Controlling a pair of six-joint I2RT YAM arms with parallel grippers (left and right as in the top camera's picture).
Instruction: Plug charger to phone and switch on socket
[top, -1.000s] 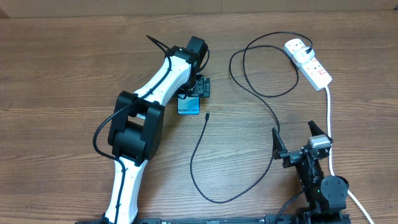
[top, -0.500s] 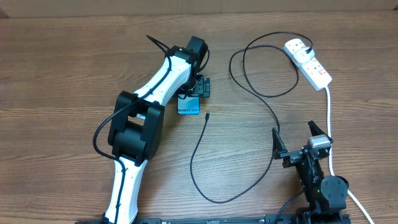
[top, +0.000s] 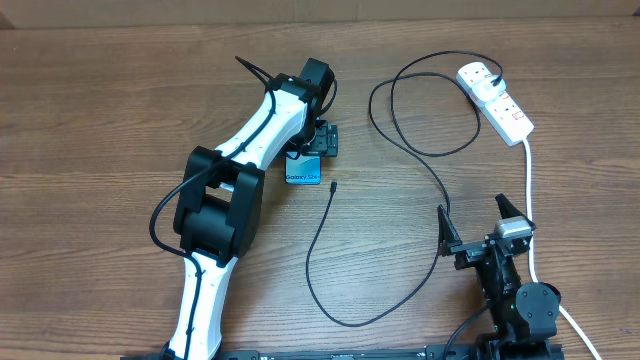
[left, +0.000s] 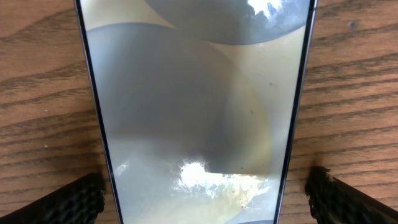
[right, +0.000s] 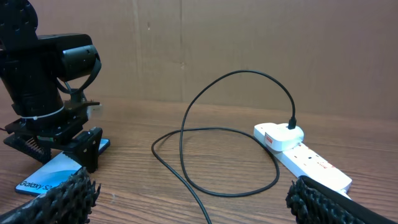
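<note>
Both jaws are released: the left gripper (top: 306, 152) straddles the phone (top: 303, 170) at frame centre, probably to steady it. The right gripper (top: 478, 222) waits empty at the lower right, with the charger (top: 331, 184) tip just beside the phone.

The charger (right: 236, 124) loops from the socket (right: 301, 152) toward the phone (right: 56, 171).

Even, fairly bright light from above gives soft, short shadows overhead, and the picture is sharp. In the left wrist view the phone (left: 198, 106) screen is washed out grey with white glare at 6 and 1 o'clock, close and soft. The right wrist view is clear.
</note>
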